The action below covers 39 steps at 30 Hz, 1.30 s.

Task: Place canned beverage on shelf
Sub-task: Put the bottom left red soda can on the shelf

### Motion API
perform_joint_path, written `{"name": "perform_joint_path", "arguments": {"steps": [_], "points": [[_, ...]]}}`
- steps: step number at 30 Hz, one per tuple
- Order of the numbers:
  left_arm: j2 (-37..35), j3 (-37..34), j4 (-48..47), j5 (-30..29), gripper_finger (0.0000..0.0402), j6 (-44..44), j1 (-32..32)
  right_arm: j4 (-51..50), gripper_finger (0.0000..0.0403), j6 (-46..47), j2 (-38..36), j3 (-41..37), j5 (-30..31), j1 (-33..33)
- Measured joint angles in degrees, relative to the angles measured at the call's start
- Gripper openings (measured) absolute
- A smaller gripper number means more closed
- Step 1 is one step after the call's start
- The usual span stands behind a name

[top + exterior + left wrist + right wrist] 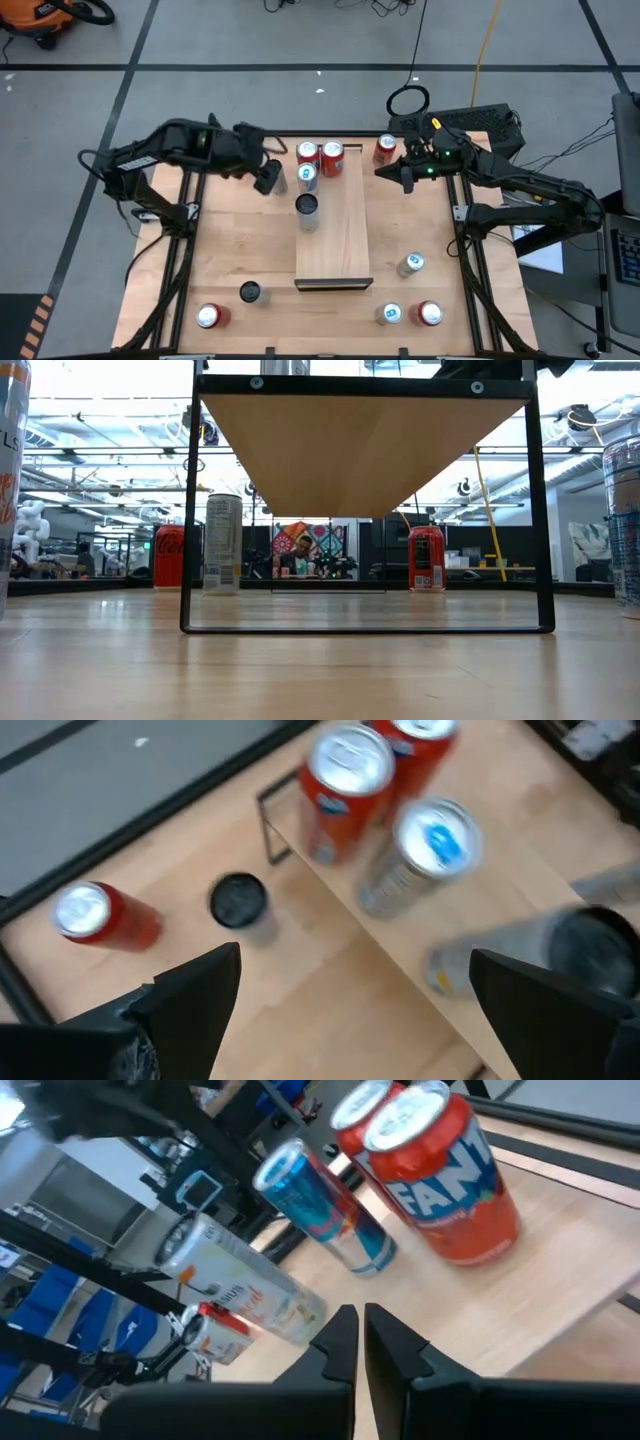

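Wooden tabletop (230,240) carries the shelf (340,235); overhead, left gripper (270,178) gapes empty, right gripper (392,172) closed, empty (low view misses both).

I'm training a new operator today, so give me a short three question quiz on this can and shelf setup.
1. True or false: the left gripper has its jaws shut.
2. How many cans stand on the shelf? A two, B four, C six.
3. Fill in: the right gripper hovers beside a ____ can off the shelf.

Key: 1 false; 2 B; 3 red.
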Motion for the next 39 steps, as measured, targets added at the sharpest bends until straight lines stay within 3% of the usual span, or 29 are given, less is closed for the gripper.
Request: {"name": "perform_joint_path", "arguments": {"steps": [15,29,39], "points": [[-0.13,-6.34,-0.04,-1.76,0.0393,-15.43,-15.30,-8.65,0.0000,-1.34,0.01,0.00,1.12,-0.02],[-0.13,-6.32,-0.13,1.31,0.0393,-16.86,-21.38,-11.56,0.0000,-3.93,0.02,0.00,1.03,-0.07],[0.26,-6.32,-0.15,-1.40,0.0393,-16.26,-22.04,-11.97,0.0000,-4.62,-0.92,0.00,0.93,-0.07]]}}
